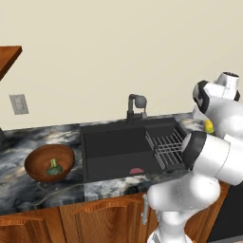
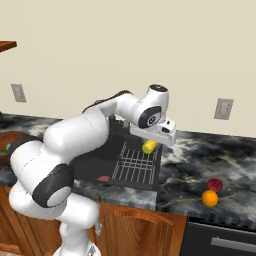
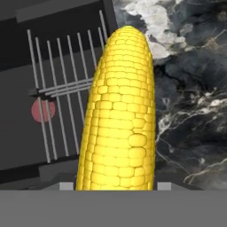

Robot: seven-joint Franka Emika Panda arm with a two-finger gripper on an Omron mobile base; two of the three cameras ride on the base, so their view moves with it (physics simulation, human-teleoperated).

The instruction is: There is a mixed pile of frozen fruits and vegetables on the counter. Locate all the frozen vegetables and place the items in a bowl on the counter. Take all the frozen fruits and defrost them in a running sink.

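- One yellow corn cob [image 3: 119, 111] is seen close before the hand camera, rising from between the gripper [image 2: 150, 146]; it is clamped on the cob, which is carried above the right edge of the sink [image 1: 114, 147], over the wire rack [image 2: 134, 165].
- One wooden bowl [image 1: 35, 159] is set on the counter [image 2: 200, 155] left of the sink, and one dark green piece [image 1: 53, 167] lies in it.
- Two round fruits are counted on the counter right of the sink: one dark red ball [image 2: 215, 184] and one orange ball [image 2: 209, 198], just beside each other near the front edge.
- One pinkish-red patch [image 1: 136, 170] is seen on the basin floor.
- One faucet [image 1: 135, 107] stands behind the basin.
- Two wall outlets [image 2: 223, 108] are counted; no writing can be read.
- Bare counter lies between the sink's right edge and the two balls.
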